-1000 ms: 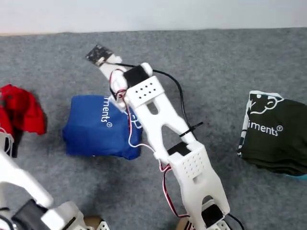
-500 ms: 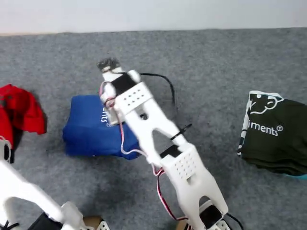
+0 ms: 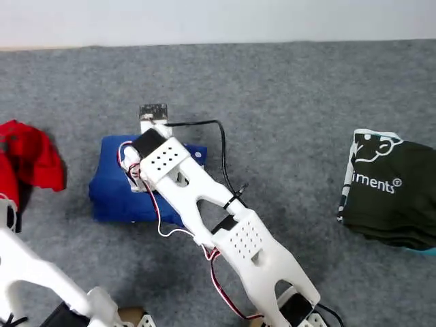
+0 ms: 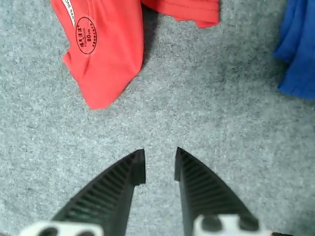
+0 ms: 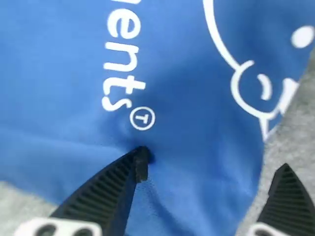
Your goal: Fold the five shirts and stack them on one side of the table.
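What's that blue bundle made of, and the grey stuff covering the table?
Blue shirt: soft knit cloth, probably cotton jersey, with a matte look. It dimples where pressed and carries flat white print. Table covering: grey felt or low-pile carpet, judging by its fuzzy, flecked, matte surface.

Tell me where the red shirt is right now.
In the high view the red shirt lies crumpled at the table's left edge, left of the blue shirt. In the left wrist view it lies beyond the left gripper, untouched.
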### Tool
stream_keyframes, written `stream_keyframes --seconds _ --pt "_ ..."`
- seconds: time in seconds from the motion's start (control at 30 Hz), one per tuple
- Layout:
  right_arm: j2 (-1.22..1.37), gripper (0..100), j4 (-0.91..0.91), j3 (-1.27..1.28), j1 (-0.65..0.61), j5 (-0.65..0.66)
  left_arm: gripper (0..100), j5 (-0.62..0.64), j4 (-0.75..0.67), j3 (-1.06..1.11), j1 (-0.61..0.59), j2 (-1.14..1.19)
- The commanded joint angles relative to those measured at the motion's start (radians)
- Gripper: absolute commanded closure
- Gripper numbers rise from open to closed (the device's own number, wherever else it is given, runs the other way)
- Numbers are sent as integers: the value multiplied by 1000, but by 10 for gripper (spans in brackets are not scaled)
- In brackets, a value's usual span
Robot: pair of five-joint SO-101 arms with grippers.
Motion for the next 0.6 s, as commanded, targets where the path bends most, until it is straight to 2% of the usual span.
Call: stream_keyframes --seconds 0.0,0.13,0.2,0.4,0.43,0.57 --pt "47 612 -38 -14 -7 -34 893 0 0 -4 -9 -35" --pt "128 615 -84 -14 -7 -41 893 0 2 -4 -9 -35" --pt "137 656 -88 -28 -7 -37 893 0 2 -4 -9 -35" --pt "148 974 -62 -54 12 32 893 0 2 -4 -9 -35" --pt "148 997 -54 -54 19 51 893 0 2 -4 -9 -35" --pt "133 990 10 -60 64 66 893 0 2 -4 -9 -35"
